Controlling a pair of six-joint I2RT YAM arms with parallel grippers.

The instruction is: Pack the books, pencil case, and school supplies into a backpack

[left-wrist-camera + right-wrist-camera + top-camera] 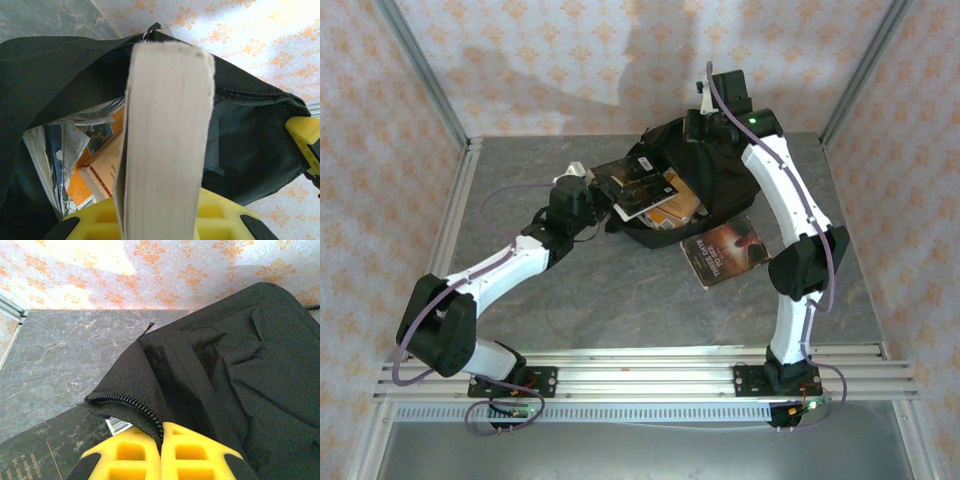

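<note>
You are on the book-loading step. Your left tool (pixel 159 220) grips the held book (pixel 167 140) by one end, poised at the mouth of the backpack (pixel 250 135), over the packed books (pixel 95 170) inside. Your right tool (pixel 161 450) is closed on the zip rim (pixel 125 402), lifting the mouth open. Next, you need to slide the held book deeper, then release. The brown book (pixel 725 250) lies on the desk (pixel 620 290) beside the backpack.
</note>
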